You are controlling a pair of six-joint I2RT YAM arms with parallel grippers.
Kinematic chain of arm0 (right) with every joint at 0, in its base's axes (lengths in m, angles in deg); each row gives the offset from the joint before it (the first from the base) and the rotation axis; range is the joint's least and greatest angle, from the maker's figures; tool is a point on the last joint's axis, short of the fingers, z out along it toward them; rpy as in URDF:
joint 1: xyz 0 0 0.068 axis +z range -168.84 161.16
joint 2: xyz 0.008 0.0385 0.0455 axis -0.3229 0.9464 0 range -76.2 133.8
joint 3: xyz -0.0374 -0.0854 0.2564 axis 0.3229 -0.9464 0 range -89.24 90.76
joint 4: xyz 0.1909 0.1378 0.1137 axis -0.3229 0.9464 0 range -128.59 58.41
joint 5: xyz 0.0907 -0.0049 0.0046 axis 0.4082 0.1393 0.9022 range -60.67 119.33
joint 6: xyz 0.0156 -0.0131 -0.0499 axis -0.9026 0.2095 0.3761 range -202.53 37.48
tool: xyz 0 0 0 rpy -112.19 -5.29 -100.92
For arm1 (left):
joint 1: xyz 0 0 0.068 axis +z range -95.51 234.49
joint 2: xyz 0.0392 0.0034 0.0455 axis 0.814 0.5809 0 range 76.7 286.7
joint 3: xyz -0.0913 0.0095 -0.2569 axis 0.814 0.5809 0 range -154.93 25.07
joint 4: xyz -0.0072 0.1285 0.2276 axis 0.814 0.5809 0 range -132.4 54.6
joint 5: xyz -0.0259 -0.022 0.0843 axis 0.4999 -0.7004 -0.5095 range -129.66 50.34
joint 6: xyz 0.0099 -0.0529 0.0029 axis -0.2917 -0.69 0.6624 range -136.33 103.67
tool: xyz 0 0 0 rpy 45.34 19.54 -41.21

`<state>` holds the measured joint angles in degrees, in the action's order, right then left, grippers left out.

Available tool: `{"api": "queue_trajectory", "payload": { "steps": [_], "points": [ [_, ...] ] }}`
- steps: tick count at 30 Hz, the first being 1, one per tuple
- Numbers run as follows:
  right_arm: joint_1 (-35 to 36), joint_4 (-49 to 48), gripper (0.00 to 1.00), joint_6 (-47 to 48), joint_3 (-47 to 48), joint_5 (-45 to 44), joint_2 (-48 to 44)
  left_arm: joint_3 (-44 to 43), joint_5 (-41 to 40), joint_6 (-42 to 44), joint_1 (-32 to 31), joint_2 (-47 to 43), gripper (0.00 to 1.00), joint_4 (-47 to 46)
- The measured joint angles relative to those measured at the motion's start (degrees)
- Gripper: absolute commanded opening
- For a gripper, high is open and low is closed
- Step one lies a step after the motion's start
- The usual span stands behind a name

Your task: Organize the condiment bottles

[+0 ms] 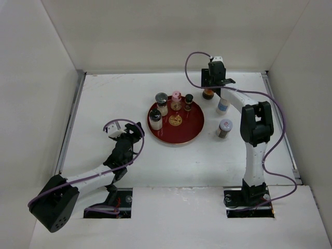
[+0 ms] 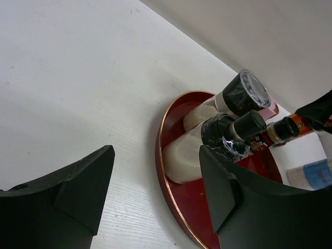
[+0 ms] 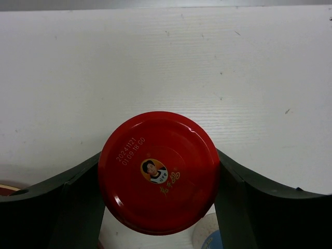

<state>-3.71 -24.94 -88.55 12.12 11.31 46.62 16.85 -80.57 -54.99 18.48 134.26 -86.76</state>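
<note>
jaws tight on red-capped jar [image 3: 155,192], right gripper [image 3: 158,158] | left gripper [image 2: 155,153] spread, near tray [image 2: 187,205]

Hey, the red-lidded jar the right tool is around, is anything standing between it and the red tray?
Nothing stands in the gap between the red-lidded jar and the red tray. The tray's closest edge, though, is taken by a small black-capped bottle; its front-right part is bare.
</note>
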Motion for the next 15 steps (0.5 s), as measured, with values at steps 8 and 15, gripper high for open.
{"api": "queue_trajectory", "payload": {
  "steps": [8,15],
  "points": [
    [0.6,-6.0,0.49,-1.3,-9.3,-0.2,-6.8,0.0,0.0,-0.1,0.0,0.0,0.65,0.0],
    [5.2,-7.8,0.49,-1.3,-17.6,-1.6,-22.5,0.0,0.2,-0.2,0.0,0.0,0.65,0.0]
  ]
}}
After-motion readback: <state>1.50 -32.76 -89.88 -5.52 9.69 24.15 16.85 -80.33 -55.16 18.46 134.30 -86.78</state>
